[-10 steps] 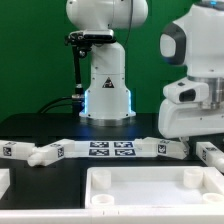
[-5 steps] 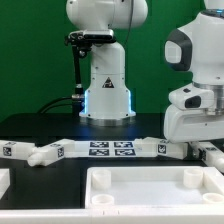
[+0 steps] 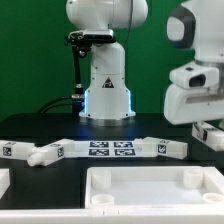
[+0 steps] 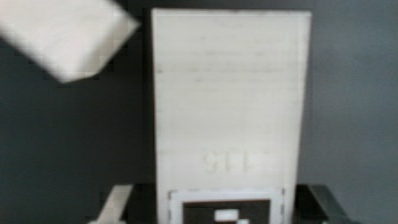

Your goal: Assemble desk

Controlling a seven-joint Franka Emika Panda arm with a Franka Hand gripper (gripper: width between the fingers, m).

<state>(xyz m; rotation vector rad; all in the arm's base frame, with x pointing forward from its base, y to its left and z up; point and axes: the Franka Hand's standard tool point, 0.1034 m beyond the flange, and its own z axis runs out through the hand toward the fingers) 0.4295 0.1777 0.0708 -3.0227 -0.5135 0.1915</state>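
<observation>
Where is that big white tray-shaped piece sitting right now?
The tray lies flat on the black table at the bottom of the exterior view, right of centre, just in front of the marker board.

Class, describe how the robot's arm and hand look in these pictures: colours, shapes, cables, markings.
The arm is glossy white, with rounded links and dark grey side panels. The background arm's tapering base glows pale blue low down, with black cables on the exterior view's left of it. The hand is a boxy white block; its fingers cannot be made out. No markings are legible.
</observation>
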